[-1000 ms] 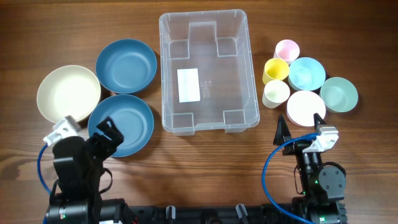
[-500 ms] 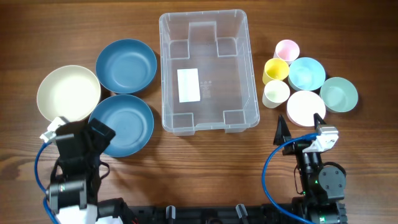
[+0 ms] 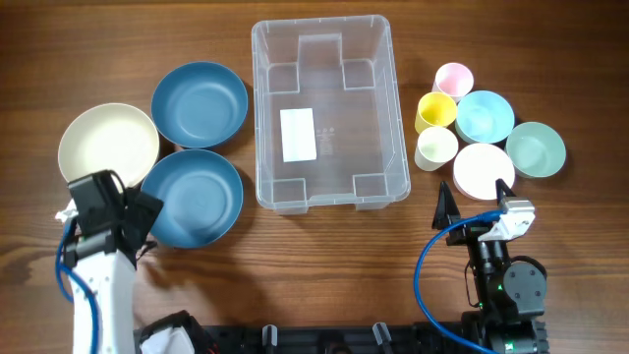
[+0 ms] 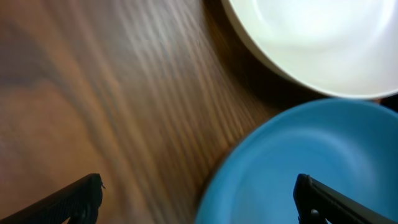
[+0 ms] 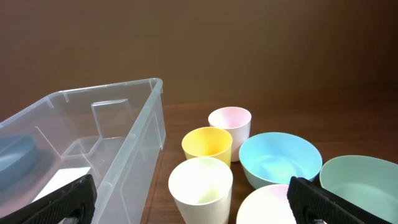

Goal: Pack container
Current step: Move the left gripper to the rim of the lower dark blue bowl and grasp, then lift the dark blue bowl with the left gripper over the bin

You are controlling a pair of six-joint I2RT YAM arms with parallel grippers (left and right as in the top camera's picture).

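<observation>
I'm seeing left gripper [image 4: 198, 199] gaping wide, empty, left of container [image 3: 321, 21]; right gripper [image 3: 474, 200] gaping too, holding nothing, container's right.

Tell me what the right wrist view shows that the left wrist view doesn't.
Right wrist only: the clear container, pink cup, yellow cup, white cup, light blue bowl and green bowl; a bluish shape behind the container wall is unclear. Left wrist only: a cream bowl and a dark blue bowl beside it, very close. Both: the wooden table, and that arm's own open, empty tool: left end effector, right end effector.
</observation>
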